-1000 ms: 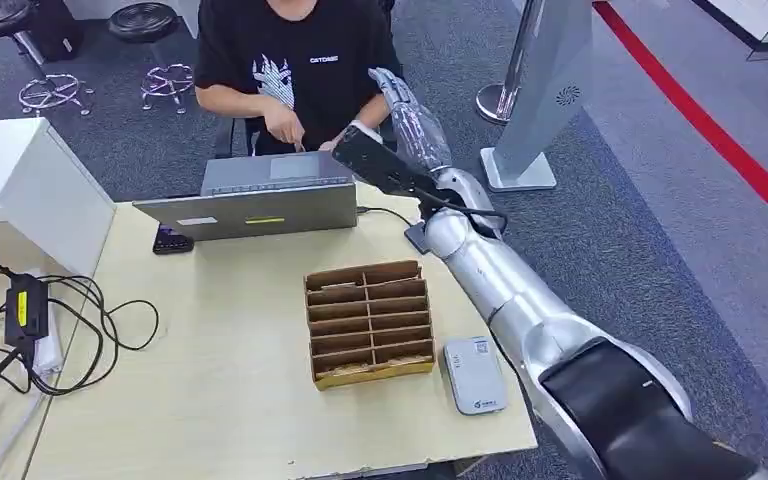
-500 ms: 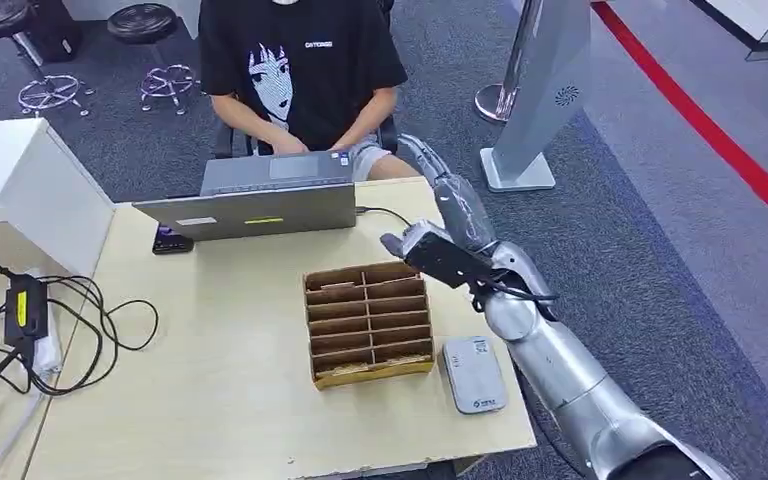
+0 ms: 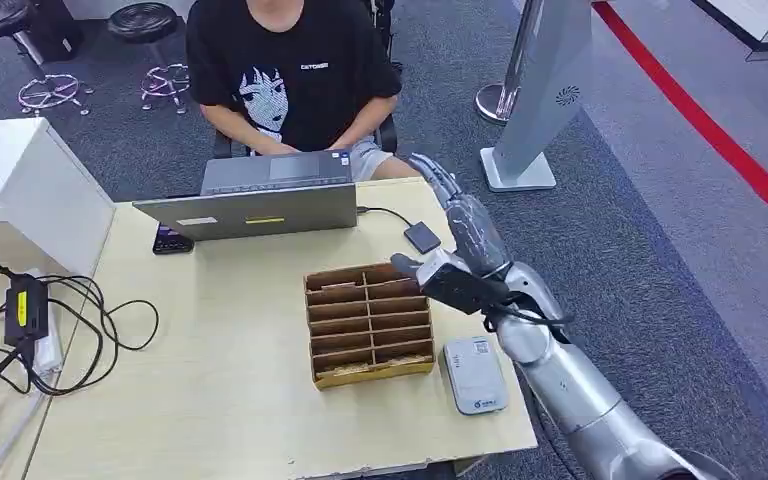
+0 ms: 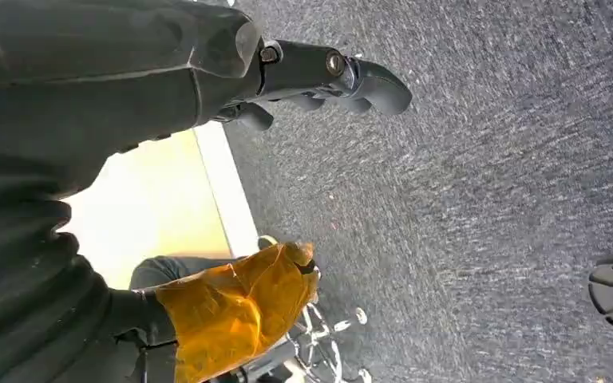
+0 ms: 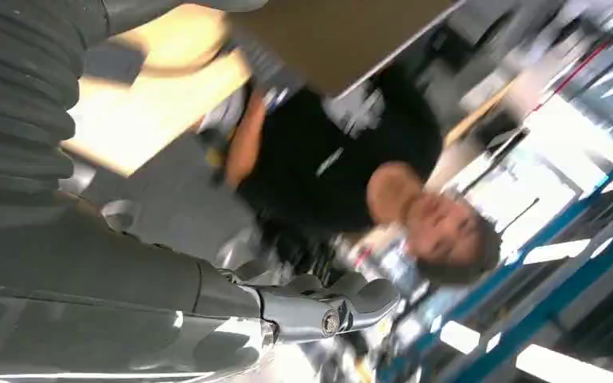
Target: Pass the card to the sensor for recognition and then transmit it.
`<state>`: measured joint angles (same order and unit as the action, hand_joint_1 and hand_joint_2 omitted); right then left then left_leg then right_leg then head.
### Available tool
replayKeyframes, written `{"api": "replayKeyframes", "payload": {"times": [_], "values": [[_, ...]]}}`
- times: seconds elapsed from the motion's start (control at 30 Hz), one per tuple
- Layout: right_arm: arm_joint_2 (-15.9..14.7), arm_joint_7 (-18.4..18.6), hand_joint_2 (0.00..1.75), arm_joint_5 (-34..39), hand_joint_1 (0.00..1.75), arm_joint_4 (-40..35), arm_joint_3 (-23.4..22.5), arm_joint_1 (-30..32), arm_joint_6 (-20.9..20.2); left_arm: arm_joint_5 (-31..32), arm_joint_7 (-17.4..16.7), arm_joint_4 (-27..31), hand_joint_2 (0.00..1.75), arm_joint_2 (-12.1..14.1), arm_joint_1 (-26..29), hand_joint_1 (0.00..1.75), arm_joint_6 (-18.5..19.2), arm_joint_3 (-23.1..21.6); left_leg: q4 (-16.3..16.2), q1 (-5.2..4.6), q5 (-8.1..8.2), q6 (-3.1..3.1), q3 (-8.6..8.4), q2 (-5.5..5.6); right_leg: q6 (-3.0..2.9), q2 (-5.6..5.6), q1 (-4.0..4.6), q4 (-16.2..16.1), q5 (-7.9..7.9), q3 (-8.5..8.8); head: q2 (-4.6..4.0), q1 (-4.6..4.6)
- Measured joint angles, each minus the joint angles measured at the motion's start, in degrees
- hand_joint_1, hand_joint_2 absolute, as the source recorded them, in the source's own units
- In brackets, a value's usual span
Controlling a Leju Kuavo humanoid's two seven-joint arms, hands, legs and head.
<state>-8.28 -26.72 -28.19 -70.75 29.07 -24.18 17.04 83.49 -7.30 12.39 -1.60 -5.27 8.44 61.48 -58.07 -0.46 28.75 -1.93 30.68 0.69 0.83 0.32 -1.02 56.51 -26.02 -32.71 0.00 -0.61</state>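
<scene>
My right hand [image 3: 466, 228] hovers over the far right corner of the table, fingers spread and pointing away toward the person [image 3: 291, 70]; it holds nothing. Its thumb [image 5: 331, 309] also has nothing against it. A grey-white sensor pad [image 3: 474, 374] lies flat near the table's right front edge, just below my forearm. A cardboard card organiser [image 3: 368, 322] with several slots stands left of the pad. My left hand [image 4: 319, 72] hangs beside the table over the carpet, holding nothing.
A laptop [image 3: 260, 195] sits at the table's far edge in front of the seated person, with a small black square device [image 3: 422, 238] cabled to it. Tangled cables [image 3: 70, 325] and a white box [image 3: 20, 185] are at the left. A grey kiosk stand [image 3: 542, 90] is on the carpet.
My right arm has pulled back from the person's hands toward me and lowered over the table corner. The person has sat back and put both hands in their lap.
</scene>
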Motion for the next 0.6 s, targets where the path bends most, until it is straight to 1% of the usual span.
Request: {"api": "replayKeyframes", "payload": {"times": [0.03, 0.1, 0.17, 0.23, 0.3, 0.37, 0.4, 0.6], "values": [[-0.1, 1.0, 1.75, -4.0, 0.0, 0.2, -0.1, 1.0, 3.6, 0.0, 0.0, 0.0, 1.75, 0.0, 0.0, 0.0, 0.0, 0.0, 0.0, 0.0, 0.01, -0.01, 0.01, 0.0, 0.0, 0.0, 0.0, 0.0, -0.01, 0.0, 0.0, -0.02], [-0.1, 2.7, 1.75, -10.3, 0.0, 1.5, -0.1, 1.9, 9.1, 0.2, 0.0, 0.0, 1.75, 0.0, 0.0, 0.0, -0.1, 0.0, 0.0, 0.0, 0.02, -0.04, 0.01, -0.02, 0.01, 0.01, 0.0, 0.0, 0.0, 0.0, 0.0, 0.0], [-0.1, 4.3, 1.75, -14.4, 0.0, 3.7, 0.1, 2.3, 12.8, 0.4, -0.1, 0.0, 1.75, 0.0, 0.0, 0.0, -0.2, 0.0, 0.0, -0.01, 0.02, -0.04, 0.0, -0.02, 0.01, 0.02, -0.01, 0.0, 0.0, 0.0, 0.0, 0.0], [0.2, 7.3, 1.75, -19.8, 0.0, 6.7, 0.6, 2.6, 17.3, 0.5, -0.2, 0.0, 1.75, 0.0, 0.0, 0.0, -0.4, 0.0, 0.0, -0.01, 0.02, -0.04, 0.01, -0.02, 0.01, 0.01, -0.01, 0.0, 0.0, 0.0, 0.0, 0.0], [0.6, 10.3, 1.75, -25.2, 0.0, 9.0, 1.4, 2.5, 20.7, 0.8, -0.2, 0.0, 1.75, 0.0, 0.0, 0.0, -0.4, 0.0, 0.0, -0.01, 0.02, -0.04, -0.01, -0.02, 0.0, 0.01, -0.01, 0.0, 0.0, 0.0, 0.0, -0.02], [1.1, 12.3, 1.75, -28.7, 0.0, 11.3, 2.0, 2.4, 22.1, 1.0, -0.2, 0.0, 1.75, 0.0, -0.1, 0.0, -0.4, 0.0, 0.0, 0.0, 0.02, -0.04, -0.01, -0.02, 0.0, 0.01, 0.0, 0.0, 0.0, 0.0, 0.0, -0.02], [1.4, 12.6, 1.75, -29.4, 0.0, 12.3, 2.2, 2.3, 22.2, 1.0, -0.2, 0.0, 1.75, 0.0, -0.1, 0.0, -0.4, 0.0, 0.0, 0.01, 0.02, -0.03, -0.01, -0.01, 0.0, -0.01, 0.01, 0.0, 0.0, 0.0, 0.0, -0.02], [2.2, 12.8, 1.75, -30.1, 0.0, 15.7, 2.9, 2.2, 22.5, 1.1, -0.2, 0.0, 1.75, 0.0, -0.1, 0.0, -0.4, 0.0, 0.0, 0.02, 0.02, -0.03, 0.0, -0.01, 0.0, -0.01, 0.01, 0.0, 0.0, 0.0, 0.0, 0.0]]}}
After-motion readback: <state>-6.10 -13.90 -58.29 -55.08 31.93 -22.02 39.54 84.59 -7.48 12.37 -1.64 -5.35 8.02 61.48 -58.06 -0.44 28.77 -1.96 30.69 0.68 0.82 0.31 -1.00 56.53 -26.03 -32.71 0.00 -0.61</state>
